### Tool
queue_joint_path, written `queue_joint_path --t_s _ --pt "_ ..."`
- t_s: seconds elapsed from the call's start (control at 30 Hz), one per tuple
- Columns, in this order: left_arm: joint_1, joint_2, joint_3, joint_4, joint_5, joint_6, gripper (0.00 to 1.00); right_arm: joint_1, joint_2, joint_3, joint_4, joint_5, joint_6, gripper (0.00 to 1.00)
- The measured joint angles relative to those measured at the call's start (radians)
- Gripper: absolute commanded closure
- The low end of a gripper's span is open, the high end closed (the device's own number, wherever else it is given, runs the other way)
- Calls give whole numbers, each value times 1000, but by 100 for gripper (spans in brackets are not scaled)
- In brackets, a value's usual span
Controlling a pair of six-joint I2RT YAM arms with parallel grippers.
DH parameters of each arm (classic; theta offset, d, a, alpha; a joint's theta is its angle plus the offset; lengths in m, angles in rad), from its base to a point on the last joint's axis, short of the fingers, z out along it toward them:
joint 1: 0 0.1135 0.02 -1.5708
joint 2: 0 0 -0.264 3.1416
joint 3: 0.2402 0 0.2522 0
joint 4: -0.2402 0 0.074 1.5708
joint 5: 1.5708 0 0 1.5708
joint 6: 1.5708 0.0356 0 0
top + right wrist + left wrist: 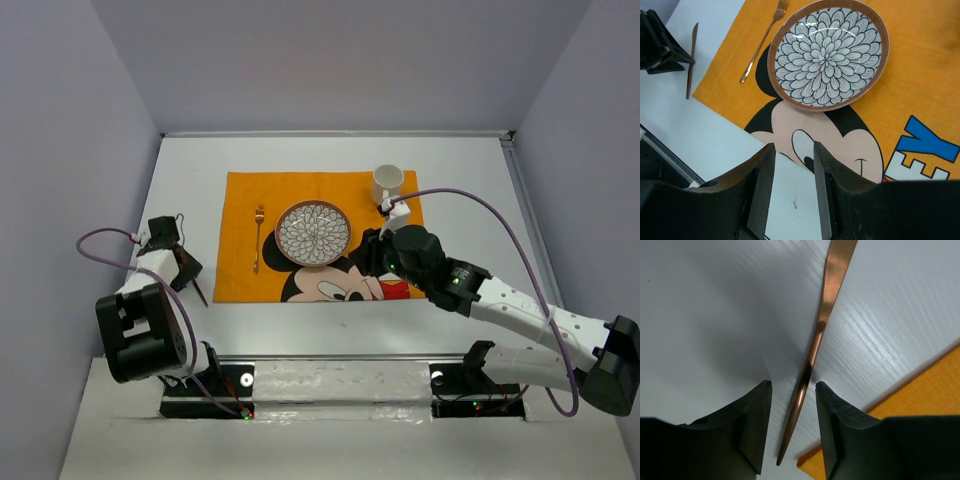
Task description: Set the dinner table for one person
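Note:
The white dinner table (190, 170) carries an orange Mickey Mouse mat (240, 195). On the mat lie a flower-patterned plate (313, 233), a copper fork (257, 240) to its left and a white mug (388, 183) at the back right. A copper knife (201, 293) lies on the bare table just left of the mat. My left gripper (793, 385) is open and straddles the knife's handle (825, 315), with a gap on each side. My right gripper (794, 147) is open and empty high over the mat, just right of the plate (827, 52).
Grey walls close in the table on the left, back and right. The mat's near left corner (935, 385) lies right beside the left fingers. The right wrist view shows the fork (762, 45), the knife (690, 60) and the left gripper (660, 50).

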State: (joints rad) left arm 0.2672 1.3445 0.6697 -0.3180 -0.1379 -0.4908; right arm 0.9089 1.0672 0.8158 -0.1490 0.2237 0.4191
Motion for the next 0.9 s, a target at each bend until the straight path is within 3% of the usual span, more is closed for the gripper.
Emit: queue_joint_path --t_s 0.1,0.27,0.5,0.77,0.9 --pt "11 37 -2 29 6 15 66 0 0 0 0 -5 1 58" --pt "12 50 -2 83 35 34 70 0 0 -6 4 -8 4 58" --pt "5 74 6 130 52 48 100 0 0 -13 5 -6 5 58" --pt "2 55 6 117 49 57 100 -8 -6 -16 5 15 5 59" --pt "-14 -35 6 79 27 68 100 -13 -24 -30 8 24 8 59"
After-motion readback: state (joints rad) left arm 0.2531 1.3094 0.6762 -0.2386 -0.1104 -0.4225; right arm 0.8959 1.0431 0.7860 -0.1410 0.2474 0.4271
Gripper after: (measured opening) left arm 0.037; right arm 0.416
